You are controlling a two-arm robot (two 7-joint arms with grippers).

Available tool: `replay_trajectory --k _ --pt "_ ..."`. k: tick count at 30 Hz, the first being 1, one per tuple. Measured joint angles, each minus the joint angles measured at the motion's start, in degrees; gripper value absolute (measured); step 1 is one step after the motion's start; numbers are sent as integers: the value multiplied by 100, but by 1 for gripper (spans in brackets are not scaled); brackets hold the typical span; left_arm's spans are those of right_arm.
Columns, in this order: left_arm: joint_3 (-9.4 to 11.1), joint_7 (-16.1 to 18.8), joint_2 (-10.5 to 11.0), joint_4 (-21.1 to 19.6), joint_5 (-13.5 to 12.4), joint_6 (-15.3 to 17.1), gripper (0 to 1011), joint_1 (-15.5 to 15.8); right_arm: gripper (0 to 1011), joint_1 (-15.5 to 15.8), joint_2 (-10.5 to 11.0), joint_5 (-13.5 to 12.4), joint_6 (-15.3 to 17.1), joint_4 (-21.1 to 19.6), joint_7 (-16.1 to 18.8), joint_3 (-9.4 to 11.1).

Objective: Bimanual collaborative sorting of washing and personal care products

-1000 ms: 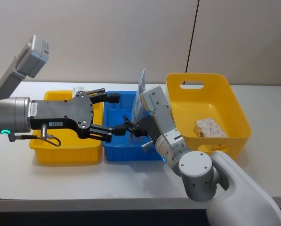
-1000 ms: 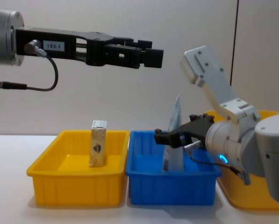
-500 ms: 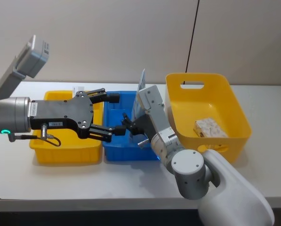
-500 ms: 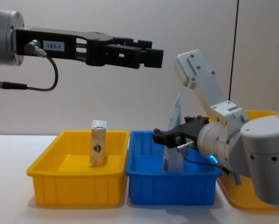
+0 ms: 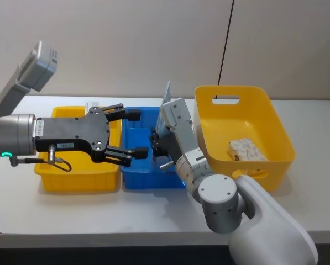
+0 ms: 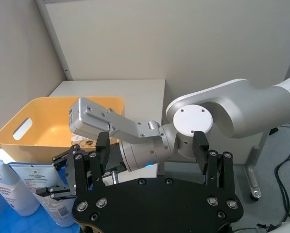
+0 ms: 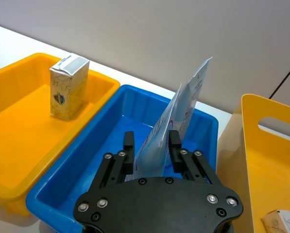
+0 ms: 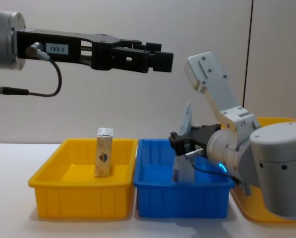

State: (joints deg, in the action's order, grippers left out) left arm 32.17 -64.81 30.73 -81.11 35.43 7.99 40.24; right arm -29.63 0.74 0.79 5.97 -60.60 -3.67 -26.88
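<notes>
Yellow tray (image 5: 54, 179), blue tray (image 5: 132, 181), yellow handled basket (image 5: 275, 118), white table (image 5: 71, 210)

The pale blue tapered tube (image 7: 176, 116) stands upright in the blue bin (image 7: 93, 145), crimped end up; the small beige carton (image 7: 68, 87) stands in the yellow bin (image 7: 18, 121) – the white pack (image 5: 245, 149) lies in the yellow basket (image 5: 275, 118)

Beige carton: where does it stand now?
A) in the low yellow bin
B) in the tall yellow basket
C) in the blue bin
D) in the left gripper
A: the beige carton stands upright in the low yellow bin, left of the blue bin.
</notes>
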Motion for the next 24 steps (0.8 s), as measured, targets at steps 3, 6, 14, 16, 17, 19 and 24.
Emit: replay_trajectory --k 3,6,14,16,17,19,24 --pt "0 0 0 0 0 0 1001 0 344 22 -7 0 15 -38 -5 27" --pt "0 0 0 0 0 0 1001 -1 234 47 -8 0 44 -91 -8 59" --pt "0 0 0 0 0 0 1001 0 66 156 38 -19 175 -371 2 175" --pt "0 0 0 0 0 0 1001 0 44 182 57 -32 207 -441 15 198" --pt "0 0 0 0 0 0 1002 0 35 200 71 -38 220 -486 21 213" --pt "0 0 0 0 0 0 1001 0 23 262 121 -61 271 -654 47 270" --pt "0 0 0 0 0 0 1001 0 22 346 191 -105 346 -900 94 359"
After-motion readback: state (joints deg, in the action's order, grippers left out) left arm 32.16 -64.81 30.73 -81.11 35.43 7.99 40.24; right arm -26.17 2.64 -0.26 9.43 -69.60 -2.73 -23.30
